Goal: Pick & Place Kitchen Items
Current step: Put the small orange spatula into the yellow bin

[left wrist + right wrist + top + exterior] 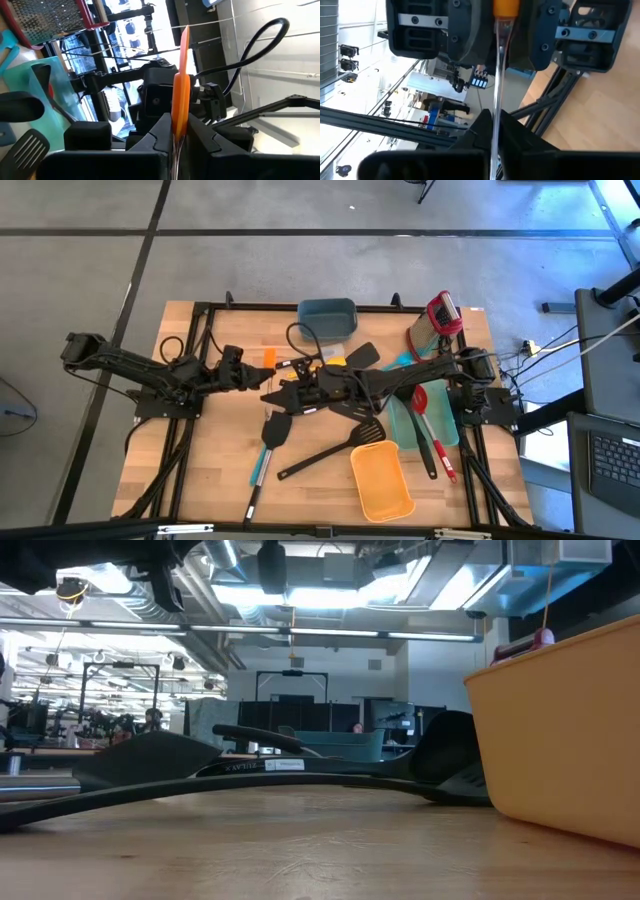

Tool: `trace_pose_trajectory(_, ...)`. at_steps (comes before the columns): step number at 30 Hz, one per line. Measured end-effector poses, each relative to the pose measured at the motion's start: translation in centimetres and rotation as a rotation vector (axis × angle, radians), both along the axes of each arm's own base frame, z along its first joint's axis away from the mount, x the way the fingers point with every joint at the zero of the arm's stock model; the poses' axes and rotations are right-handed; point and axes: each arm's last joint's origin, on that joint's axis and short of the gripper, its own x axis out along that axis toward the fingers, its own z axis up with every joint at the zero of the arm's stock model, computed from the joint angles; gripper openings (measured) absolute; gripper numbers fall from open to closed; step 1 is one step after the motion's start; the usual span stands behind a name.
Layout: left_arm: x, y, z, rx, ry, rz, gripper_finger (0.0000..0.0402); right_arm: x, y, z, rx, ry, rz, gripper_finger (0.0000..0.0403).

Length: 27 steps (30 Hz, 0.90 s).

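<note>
The orange-headed spatula with a clear handle [181,90] is held above the table's middle by both arms at once: the left gripper [176,132] is clamped on its orange head, and the right gripper [496,125] has its fingers closed on the clear handle, so this looks like a hand-over in progress. Most of the task appears left to do, since black turners [345,445] and other utensils lie loose on the wooden table [210,470]. The yellow plastic bin [382,480] looks empty, as does the blue-grey tub [327,317], while the teal tray [405,425] carries a red spoon [422,402].
</note>
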Motion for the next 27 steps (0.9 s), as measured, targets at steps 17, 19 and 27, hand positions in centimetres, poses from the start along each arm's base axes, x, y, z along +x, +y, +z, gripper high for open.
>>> trace_pose_trajectory(17,0.0,-0.3,-0.1,0.129,0.021,-0.07,0.013,-0.1,0.1,0.0,0.055,0.023,0.044,0.0012)
trace_pose_trajectory(19,0.2,-0.5,-0.5,0.18,0.059,-0.113,0.0147,-0.1,0.1,0.0,0.059,0.025,0.044,0.0012)
trace_pose_trajectory(27,0.4,-0.8,-2.3,0.279,0.252,-0.132,0.0168,-1.0,0.0,-0.8,0.058,0.205,0.059,0.0012)
